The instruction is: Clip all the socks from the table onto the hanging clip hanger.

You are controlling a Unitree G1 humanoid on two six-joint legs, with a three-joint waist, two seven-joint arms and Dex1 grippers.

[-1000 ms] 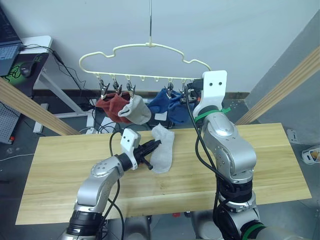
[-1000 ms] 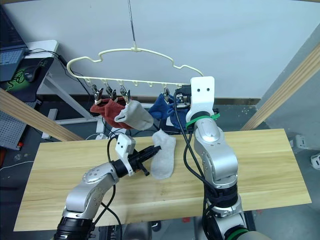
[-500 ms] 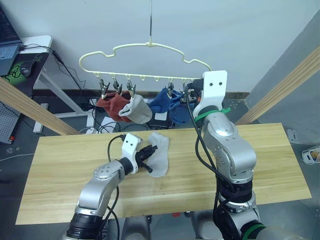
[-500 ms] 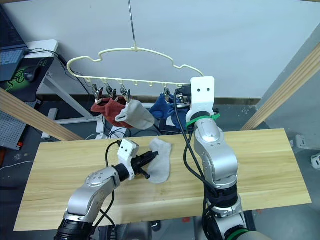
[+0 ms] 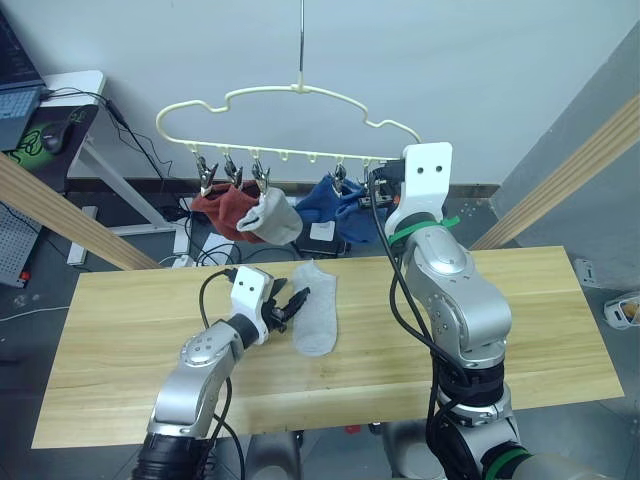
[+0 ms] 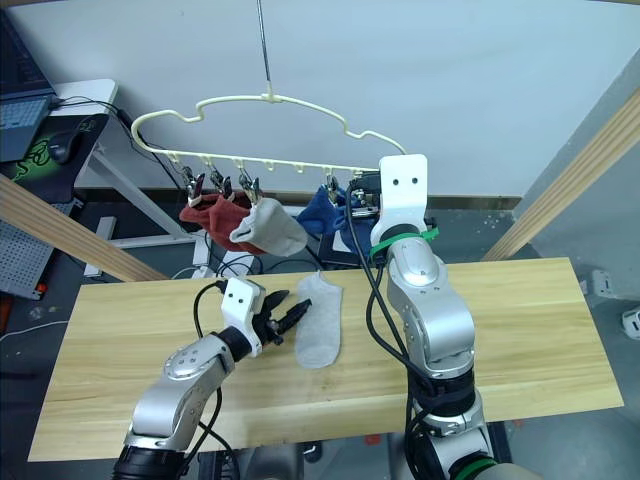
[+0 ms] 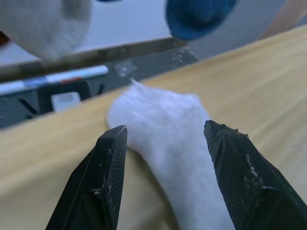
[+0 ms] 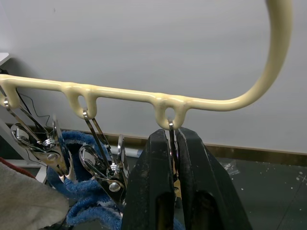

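A long wooden table (image 5: 540, 330) sits below a pale yellow clip hanger (image 5: 290, 100) holding five socks. One light grey sock (image 5: 316, 310) lies flat on the table. The left gripper (image 7: 165, 158) straddles it, fingers spread. The right gripper (image 8: 173, 158) pinches the end clip (image 8: 171, 143).
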